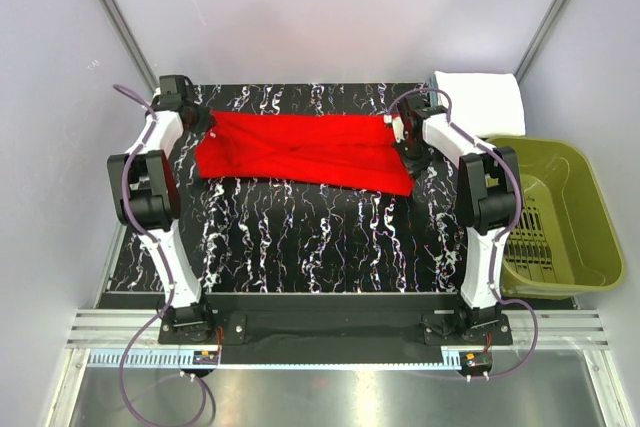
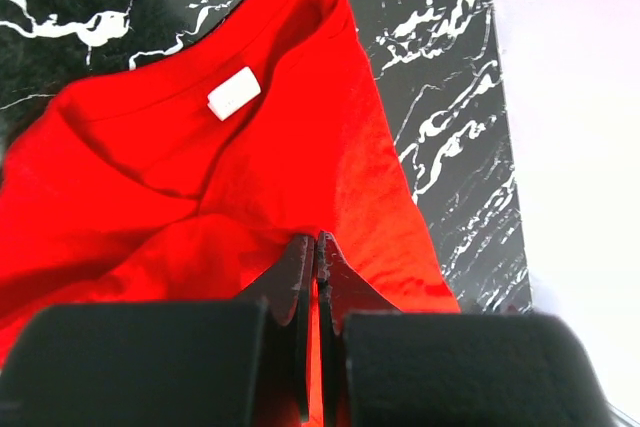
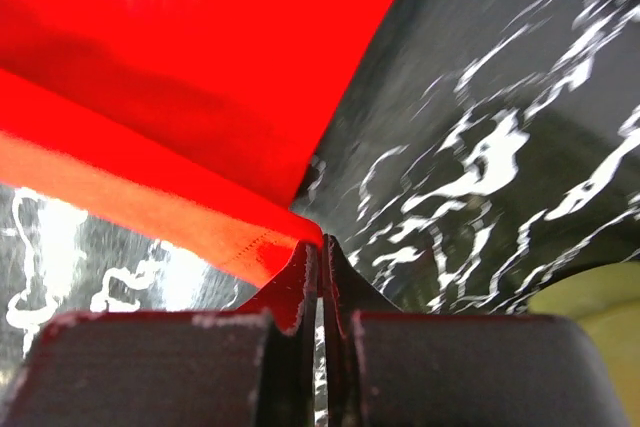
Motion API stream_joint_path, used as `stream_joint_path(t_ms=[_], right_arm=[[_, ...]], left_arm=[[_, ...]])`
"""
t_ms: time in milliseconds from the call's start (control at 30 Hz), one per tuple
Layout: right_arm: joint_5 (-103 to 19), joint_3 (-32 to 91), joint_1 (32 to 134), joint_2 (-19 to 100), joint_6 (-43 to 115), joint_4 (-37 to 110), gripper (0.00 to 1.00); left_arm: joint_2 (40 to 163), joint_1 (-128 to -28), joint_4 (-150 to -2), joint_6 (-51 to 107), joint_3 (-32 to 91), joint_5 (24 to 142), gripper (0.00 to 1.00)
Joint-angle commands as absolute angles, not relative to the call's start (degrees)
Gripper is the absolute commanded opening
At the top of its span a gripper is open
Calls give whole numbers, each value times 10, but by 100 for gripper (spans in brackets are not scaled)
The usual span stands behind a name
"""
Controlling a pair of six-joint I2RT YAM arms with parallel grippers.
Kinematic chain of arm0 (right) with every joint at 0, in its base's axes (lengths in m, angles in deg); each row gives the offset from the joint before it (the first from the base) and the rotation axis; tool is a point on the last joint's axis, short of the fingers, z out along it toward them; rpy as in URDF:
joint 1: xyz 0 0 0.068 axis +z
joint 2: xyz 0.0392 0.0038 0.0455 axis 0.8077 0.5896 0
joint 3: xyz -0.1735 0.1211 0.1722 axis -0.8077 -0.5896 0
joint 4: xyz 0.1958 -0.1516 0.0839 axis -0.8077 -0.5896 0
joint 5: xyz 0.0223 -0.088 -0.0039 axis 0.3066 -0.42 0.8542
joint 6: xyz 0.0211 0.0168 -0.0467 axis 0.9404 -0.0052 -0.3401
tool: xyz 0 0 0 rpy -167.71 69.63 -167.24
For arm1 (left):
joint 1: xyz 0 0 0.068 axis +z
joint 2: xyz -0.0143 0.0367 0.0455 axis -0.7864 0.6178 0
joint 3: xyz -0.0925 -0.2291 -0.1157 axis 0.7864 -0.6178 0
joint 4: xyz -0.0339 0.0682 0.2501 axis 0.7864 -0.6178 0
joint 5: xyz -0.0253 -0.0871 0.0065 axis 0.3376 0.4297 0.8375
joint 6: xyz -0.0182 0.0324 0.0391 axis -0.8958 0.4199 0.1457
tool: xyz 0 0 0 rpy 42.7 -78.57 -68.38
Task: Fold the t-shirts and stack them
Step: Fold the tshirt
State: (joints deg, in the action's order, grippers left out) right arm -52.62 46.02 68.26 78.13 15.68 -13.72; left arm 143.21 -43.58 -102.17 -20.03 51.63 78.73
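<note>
Your left claw (image 2: 317,242) is pressed together, pinching the red t-shirt (image 1: 300,150), whose collar lies just ahead of it. Your right claw (image 3: 321,244) pinches the other end. The shirt stretches between both claws over the bench (image 1: 300,237).

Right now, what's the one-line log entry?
left jaws: shut on red t-shirt | right jaws: shut on red t-shirt | shirt: stretched between them

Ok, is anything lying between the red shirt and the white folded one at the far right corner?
Nothing loose shows. The left end effector and right end effector are each shut on the red t-shirt. Only the right arm's own wrist lies between it and the white folded shirt; the olive basket stands aside.
</note>
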Motion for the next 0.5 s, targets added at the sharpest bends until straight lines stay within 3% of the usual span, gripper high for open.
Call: stream_joint_path(t_ms=[0,467], right_arm=[[-553,515,677,790,134,-128,0],[-576,643,666,886,92,-147,0]], left_arm=[[1453,-436,-1016,-194,564,766,0],[1490,-438,-1042,-177,615,716,0]])
